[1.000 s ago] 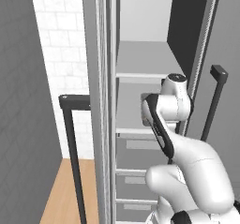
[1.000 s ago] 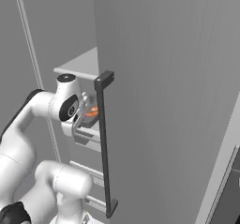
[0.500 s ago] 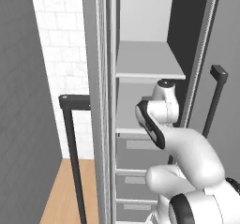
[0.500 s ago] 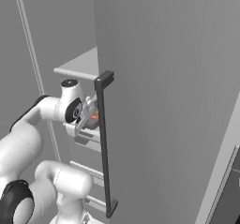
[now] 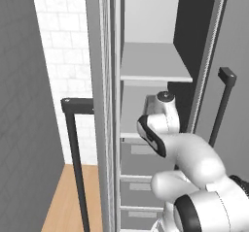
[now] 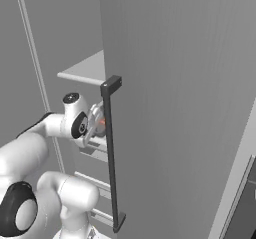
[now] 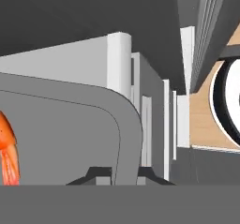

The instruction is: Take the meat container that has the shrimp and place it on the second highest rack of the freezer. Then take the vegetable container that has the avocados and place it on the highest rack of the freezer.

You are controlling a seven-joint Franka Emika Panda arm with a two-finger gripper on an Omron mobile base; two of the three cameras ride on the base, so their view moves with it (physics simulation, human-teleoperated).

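Observation:
The grey meat container (image 7: 70, 124) fills the hand view, its rounded rim running between my fingertips, and the orange shrimp (image 7: 8, 155) lies in it at the left edge. My gripper (image 7: 125, 174) is shut on that rim. In the left base view my arm reaches into the open freezer (image 5: 155, 22), wrist just under the highest rack (image 5: 153, 63) and over the second highest rack (image 5: 130, 124). A glimpse of the shrimp (image 6: 101, 123) shows beside my wrist in the right base view. The vegetable container with the avocados is out of view.
The open freezer door (image 6: 175, 108) stands close on my wrist's right, with its long dark bar handle (image 6: 112, 153). Grey drawers (image 5: 141, 151) sit below the shelves. Another dark bar handle (image 5: 75, 129) and a white brick wall are at left, over wooden floor.
My wrist has sunk a little and pushed deeper into the freezer with the meat container. The door and the shelves have stayed where they were.

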